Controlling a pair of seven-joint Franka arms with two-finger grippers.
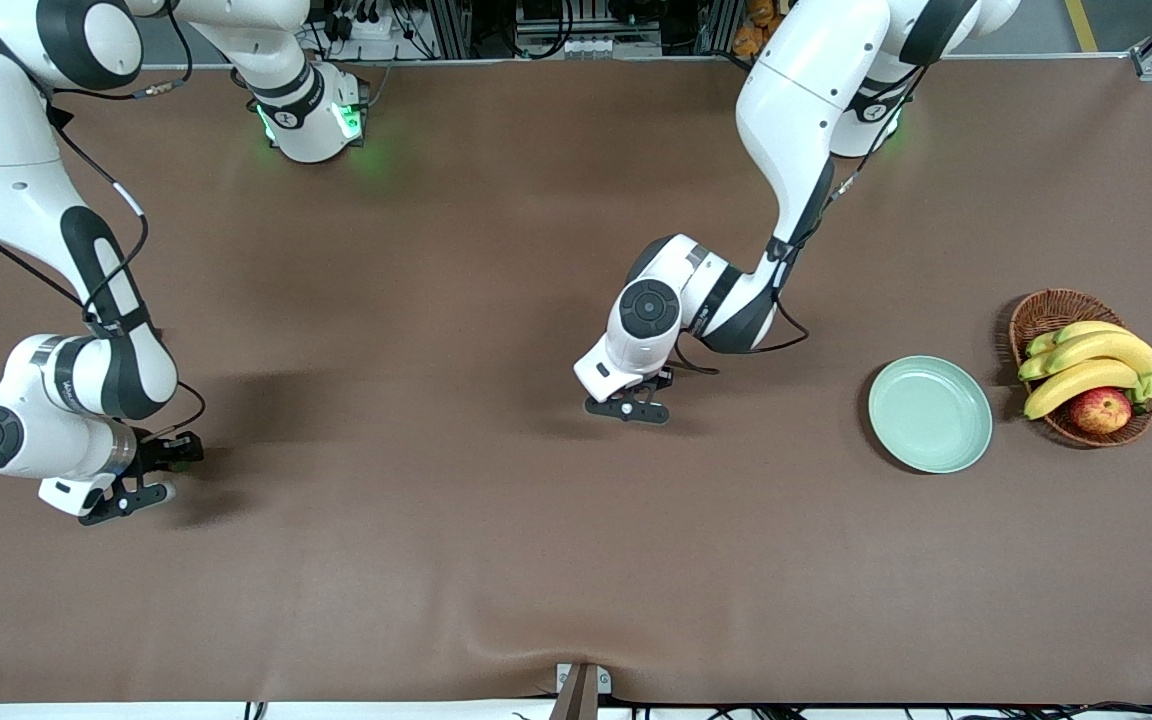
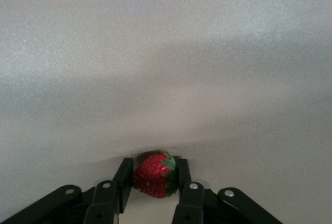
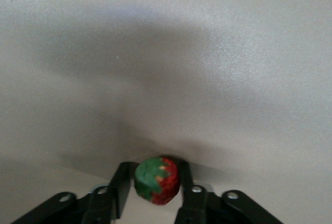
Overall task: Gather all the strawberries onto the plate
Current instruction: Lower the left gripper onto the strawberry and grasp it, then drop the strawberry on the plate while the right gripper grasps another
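My left gripper [image 1: 628,410] is low over the middle of the table, and in the left wrist view [image 2: 154,163] it is shut on a bright red strawberry [image 2: 151,178] with a green cap. My right gripper [image 1: 128,498] is low over the right arm's end of the table, and in the right wrist view [image 3: 154,167] it is shut on a duller, greener strawberry [image 3: 158,182]. The pale mint-green plate [image 1: 929,413] lies empty toward the left arm's end. Neither held strawberry shows in the front view. A third strawberry is out of view.
A brown wicker basket [image 1: 1046,312] with bananas [image 1: 1086,362] and a red-yellow apple [image 1: 1101,410] stands beside the plate, at the left arm's end of the table. The brown table cloth [image 1: 436,560] is bare elsewhere.
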